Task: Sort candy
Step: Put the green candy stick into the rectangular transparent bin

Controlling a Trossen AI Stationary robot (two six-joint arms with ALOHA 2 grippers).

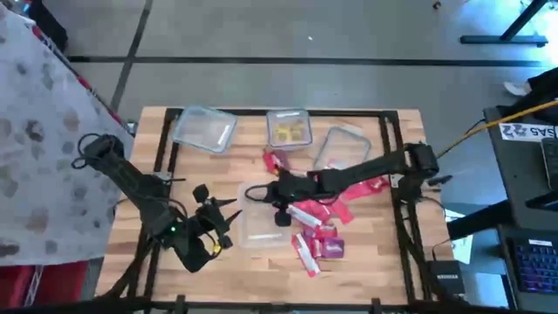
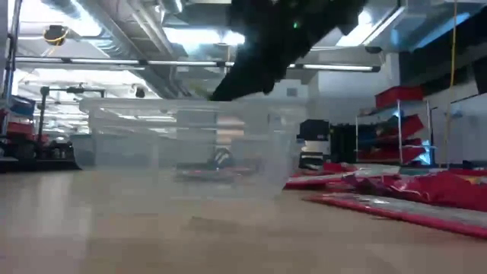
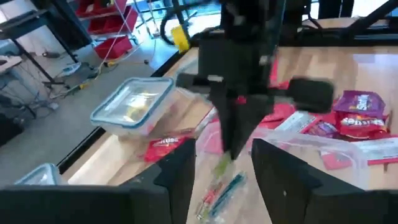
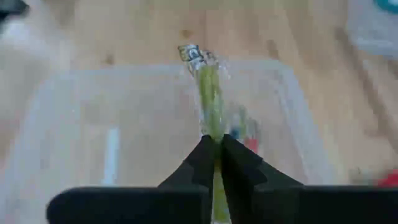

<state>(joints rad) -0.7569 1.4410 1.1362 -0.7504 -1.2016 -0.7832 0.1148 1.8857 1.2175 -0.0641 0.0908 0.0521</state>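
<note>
right gripper (image 4: 214,148): fingers pinched a green candy stick (image 4: 210,99) over the clear tub (image 1: 261,222)
left gripper (image 1: 228,221): fingers spread, empty, beside tub

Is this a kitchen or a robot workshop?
Probably a workshop or lab: bare ceiling pipes, shelves of red storage bins, and a computer keyboard beside the wooden table.

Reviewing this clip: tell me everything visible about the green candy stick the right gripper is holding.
The green candy stick is long, thin and wrapped in clear film with a printed end. The right gripper is shut on its lower part, and it hangs over the open clear tub at the table's middle. Whether its tip touches the tub cannot be told.
</note>
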